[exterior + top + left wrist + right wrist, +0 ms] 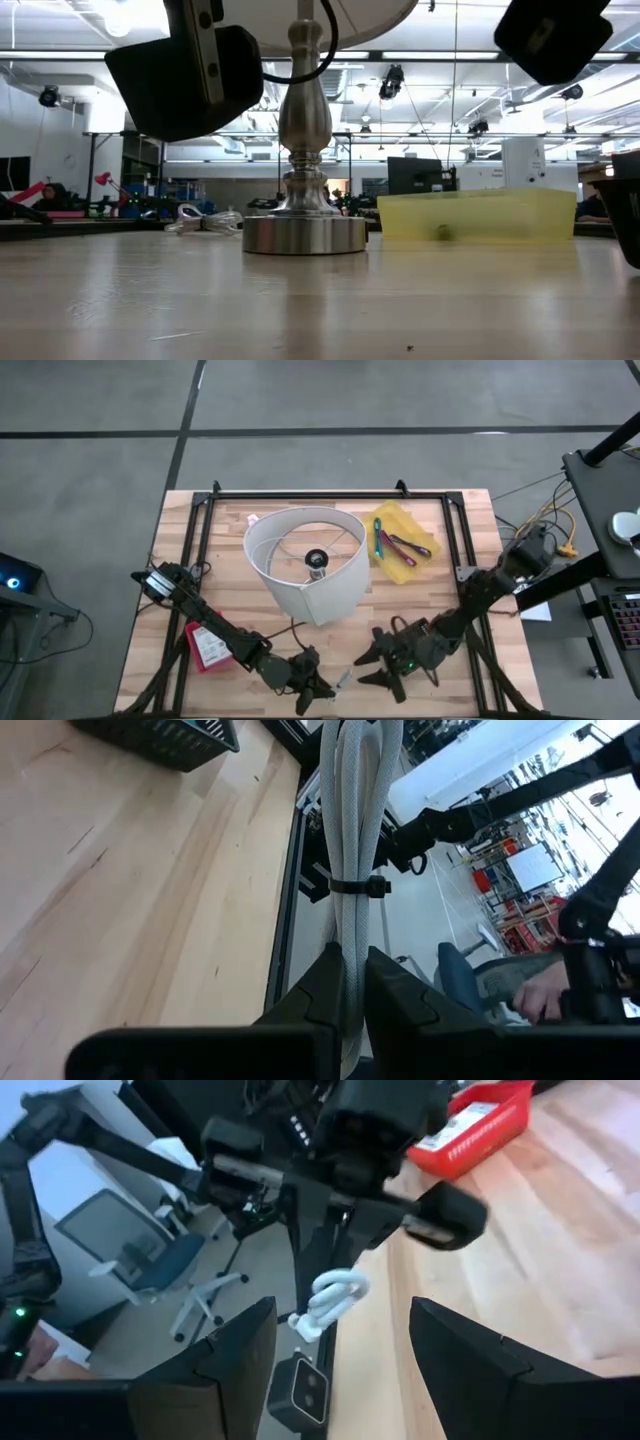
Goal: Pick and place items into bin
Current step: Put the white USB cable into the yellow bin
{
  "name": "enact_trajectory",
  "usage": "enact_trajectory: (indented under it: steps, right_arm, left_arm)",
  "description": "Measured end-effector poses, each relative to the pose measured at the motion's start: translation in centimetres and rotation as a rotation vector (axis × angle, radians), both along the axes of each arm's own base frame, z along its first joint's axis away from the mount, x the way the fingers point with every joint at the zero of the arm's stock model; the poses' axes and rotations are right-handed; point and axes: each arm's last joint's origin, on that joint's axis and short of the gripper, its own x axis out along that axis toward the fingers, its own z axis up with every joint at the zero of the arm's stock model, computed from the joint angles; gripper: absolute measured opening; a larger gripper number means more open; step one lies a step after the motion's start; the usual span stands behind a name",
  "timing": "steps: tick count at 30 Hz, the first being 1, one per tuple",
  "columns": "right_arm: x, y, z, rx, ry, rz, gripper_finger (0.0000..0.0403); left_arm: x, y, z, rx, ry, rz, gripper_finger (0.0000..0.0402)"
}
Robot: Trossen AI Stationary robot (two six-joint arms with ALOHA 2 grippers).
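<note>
Counting from above, we see one yellow bin (401, 517) at about one o'clock on the tabletop (230, 600), just beside the white lampshade (330, 585), with roughly three pen-like items (404, 546) lying inside it: one green, one purple, one reddish. One red tray (207, 648) sits at eight o'clock under the left arm.

Both tools hang at the six o'clock edge, near each other. Our left tool (322, 686) has its fingers (400, 1000) pressed onto a bundle of pale cables (355, 810), seen running up between them in the left wrist view. Our right tool (378, 665) stands wide, its fingers (470, 1350) well apart and gripping nothing; between them we see the left arm and a white cable loop (330, 1305).

Bare wood lies open at three and nine o'clock.
</note>
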Motion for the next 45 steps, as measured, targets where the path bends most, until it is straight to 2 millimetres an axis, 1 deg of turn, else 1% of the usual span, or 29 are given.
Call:
enact_trajectory:
  steps: [5,8,14,17,20,24,34,37,39,42,45]
  right_arm:
    - [1.7,1.5,-0.3,-0.001,0.002,0.005,0.0215]
    - [2.1,1.9,-0.2,-0.001,-0.002,0.001,0.0215]
    - [2.6,1.7,0.2,0.002,-0.009,-0.014,0.0214]
    - [2.7,1.5,0.1,0.001,0.002,-0.022,0.0205]
    - [2.7,1.4,-0.3,0.007,0.047,-0.031,0.0184]
    - [2.7,1.4,-0.6,0.006,0.071,-0.027,0.0144]
    - [2.6,1.4,-0.3,0.009,0.064,-0.024,0.0023]
    - [2.6,1.4,-0.3,0.008,0.06,-0.023,0.0015]
    - [2.6,1.4,-0.3,0.005,0.063,-0.02,0.0013]
    - [2.4,1.2,-0.3,-0.019,0.1,-0.001,0.0012]
    - [1.8,0.8,-0.1,-0.053,0.171,-0.003,0.0011]
  left_arm:
    - [0.0,0.0,0.0,0.0,0.0,0.0,0.0011]
    - [0.0,0.0,0.0,0.0,0.0,-0.001,0.0011]
    - [0.0,0.0,0.0,-0.002,-0.002,0.0,0.0011]
    - [0.0,0.0,0.1,-0.003,-0.005,0.0,0.0011]
    - [0.0,0.0,0.1,-0.004,-0.006,0.0,0.0011]
    - [0.0,0.0,0.1,-0.005,-0.008,0.001,0.0011]
    - [0.0,0.0,0.1,-0.005,-0.008,0.003,0.0011]
    - [0.0,0.0,0.1,-0.007,-0.01,0.003,0.0012]
    - [0.0,0.0,0.2,-0.015,-0.011,-0.003,0.0021]
    - [0.0,-0.1,0.2,-0.024,-0.009,-0.029,0.0046]
    - [-0.1,-0.2,0.2,-0.032,-0.002,-0.068,0.0081]
